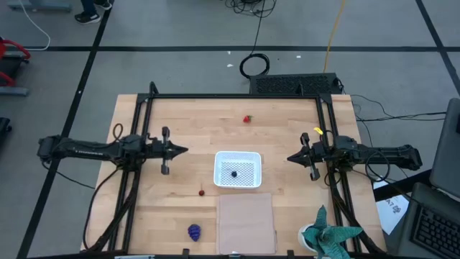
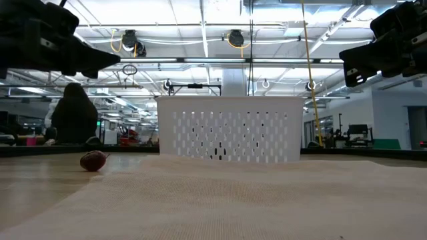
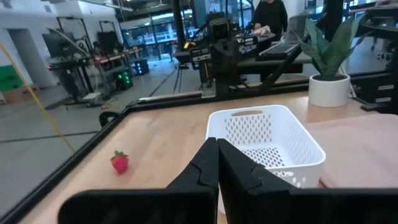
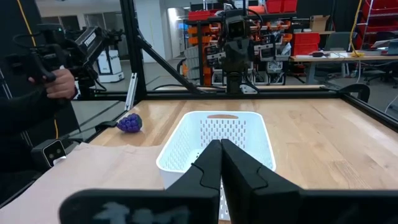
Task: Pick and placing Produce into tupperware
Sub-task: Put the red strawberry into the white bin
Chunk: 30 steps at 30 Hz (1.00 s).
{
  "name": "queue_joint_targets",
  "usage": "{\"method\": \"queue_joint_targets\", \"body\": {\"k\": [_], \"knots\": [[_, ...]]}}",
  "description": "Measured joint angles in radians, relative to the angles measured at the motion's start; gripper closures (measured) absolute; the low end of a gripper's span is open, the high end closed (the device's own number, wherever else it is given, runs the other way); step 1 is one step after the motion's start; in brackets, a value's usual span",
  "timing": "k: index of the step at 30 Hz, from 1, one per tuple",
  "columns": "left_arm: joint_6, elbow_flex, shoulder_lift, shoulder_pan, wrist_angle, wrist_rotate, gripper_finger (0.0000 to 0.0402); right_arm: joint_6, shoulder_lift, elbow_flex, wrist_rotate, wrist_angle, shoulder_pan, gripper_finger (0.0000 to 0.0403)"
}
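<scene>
Produce: one berry in tupperware; strawberry, cherry, grape bunch outside. Left pincer, right pincer closed, empty.

Plant cut by edge; berry tiny.

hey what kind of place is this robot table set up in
Most likely a robotics lab or workshop in an open industrial hall. Beyond the light wooden table are red and black equipment racks, an exposed ceiling with strip lights and hanging cables, and a grey floor marked with black tape lines.
</scene>
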<state>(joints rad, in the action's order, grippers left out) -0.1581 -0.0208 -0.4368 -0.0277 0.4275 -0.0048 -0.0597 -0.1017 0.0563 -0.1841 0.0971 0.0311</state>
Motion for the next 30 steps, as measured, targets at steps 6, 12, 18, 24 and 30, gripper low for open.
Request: {"method": "queue_joint_targets", "body": {"k": [6,12,18,24,30], "knots": [[0.002,0.0,0.041,0.0,-0.049,-0.003,0.0401,0.002,0.0,0.0,0.0,-0.005,0.0,0.0403],[0.002,0.0,0.037,0.0,-0.06,-0.004,0.0399,0.019,0.0,0.0,0.0,-0.005,0.0,0.0403],[0.005,0.0,0.036,0.0,-0.077,-0.004,0.0399,0.023,0.0,0.0,0.0,-0.005,0.0,0.0403],[0.006,0.0,0.036,0.0,-0.081,-0.005,0.0399,0.042,0.0,0.0,0.0,-0.005,0.0,0.0403],[0.006,0.0,0.036,0.0,-0.081,-0.005,0.0399,-0.006,0.0,0.0,0.019,-0.001,0.0,0.0403]]}}
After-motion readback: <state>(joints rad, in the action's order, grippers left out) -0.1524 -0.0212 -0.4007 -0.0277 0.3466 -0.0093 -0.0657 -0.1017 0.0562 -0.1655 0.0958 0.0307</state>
